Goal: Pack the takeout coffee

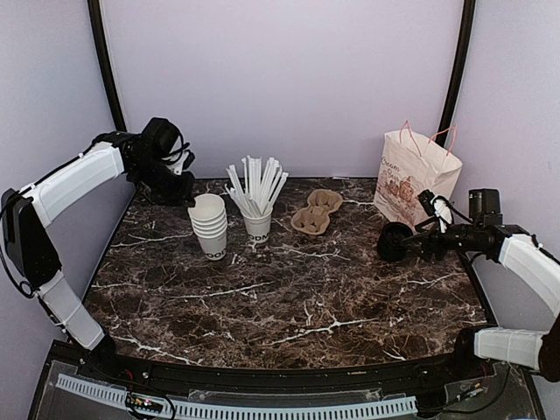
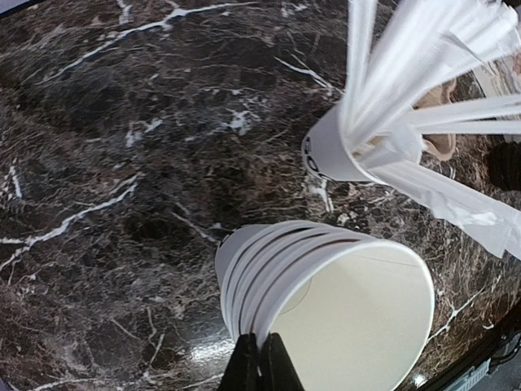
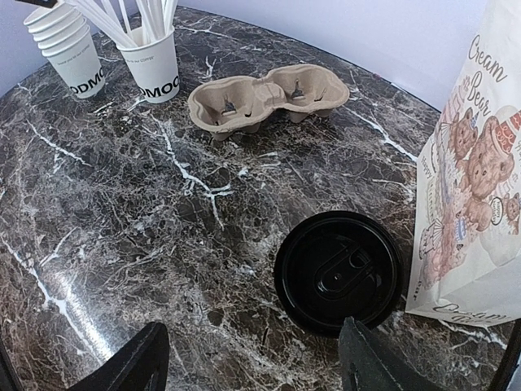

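Hanging at far left: the left tool is up over the back left corner of the desk, above and just left of the stacked cups.
Left tool state: its fingers are pressed together with the thin rim of the top cup between them. In the wrist view the tips overlap the rim of the top cup.
Stacked cups: lidless white cups nested upright, with dark lettering on the lowest one.
Straw cup: just right of the stack and apart from it, upright, with white straws fanning out of its mouth.
Cup carrier: a brown pulp tray with two wells, both empty, near the back of the desk and right of the straw cup.
Takeout coffee: stands on the desk at the right, just beside the foot of the paper bag. From above only its round black lid shows.
Paper bag: white, upright, printed with bears, with pink handles, at the back right.
Right tool: low over the desk, fingers spread wide and gripping nothing. The lid lies just ahead of the gap between them.
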You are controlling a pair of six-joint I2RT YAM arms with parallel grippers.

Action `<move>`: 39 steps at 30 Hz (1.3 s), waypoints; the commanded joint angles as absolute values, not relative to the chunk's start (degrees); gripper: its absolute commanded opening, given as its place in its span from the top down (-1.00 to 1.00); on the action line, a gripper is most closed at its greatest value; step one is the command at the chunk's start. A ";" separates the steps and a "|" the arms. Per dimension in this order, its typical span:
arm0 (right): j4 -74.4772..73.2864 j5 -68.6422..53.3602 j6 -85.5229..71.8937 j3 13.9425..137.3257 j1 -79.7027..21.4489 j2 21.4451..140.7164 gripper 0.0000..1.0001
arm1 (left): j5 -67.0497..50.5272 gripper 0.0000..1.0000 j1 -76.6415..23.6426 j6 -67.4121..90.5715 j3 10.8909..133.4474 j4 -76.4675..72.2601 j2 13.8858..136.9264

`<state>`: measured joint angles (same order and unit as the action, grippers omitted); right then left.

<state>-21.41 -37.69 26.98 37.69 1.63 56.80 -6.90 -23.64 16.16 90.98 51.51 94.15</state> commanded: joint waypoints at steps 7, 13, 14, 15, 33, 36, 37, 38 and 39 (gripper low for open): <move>-20.21 -38.23 27.40 37.54 1.68 56.99 -0.46 | -12.47 1.00 -10.30 11.01 90.22 47.67 94.69; -20.29 -37.89 27.34 37.53 1.75 56.61 -0.47 | -19.80 1.00 -8.78 12.02 93.58 46.92 98.46; -20.26 -37.88 27.33 37.49 1.76 56.62 -0.47 | -25.56 1.00 -8.04 13.00 92.23 43.72 97.89; -20.24 -37.80 27.41 37.45 1.74 56.57 -0.47 | -25.79 1.00 -6.91 14.39 92.00 42.95 97.68; -20.63 -37.71 27.69 37.71 1.72 56.93 -0.49 | -18.81 1.00 -5.79 13.55 99.07 50.11 97.90; -20.57 -37.53 27.77 37.61 1.72 56.76 -0.49 | -6.04 1.00 -9.05 13.01 100.69 51.26 97.53; -20.59 -37.53 27.77 37.62 1.75 56.76 -0.48 | -16.65 1.00 -7.07 13.36 99.96 49.44 97.51; -20.56 -37.53 27.77 37.62 1.75 56.70 -0.49 | -17.51 1.00 -7.14 15.67 100.09 50.15 97.58; -20.52 -37.49 27.77 37.62 1.74 56.80 -0.49 | -5.43 1.00 -10.95 13.98 101.55 51.49 98.33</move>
<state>-21.43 -37.60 27.29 37.69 1.63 57.04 -13.96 -7.44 13.50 98.39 49.76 99.31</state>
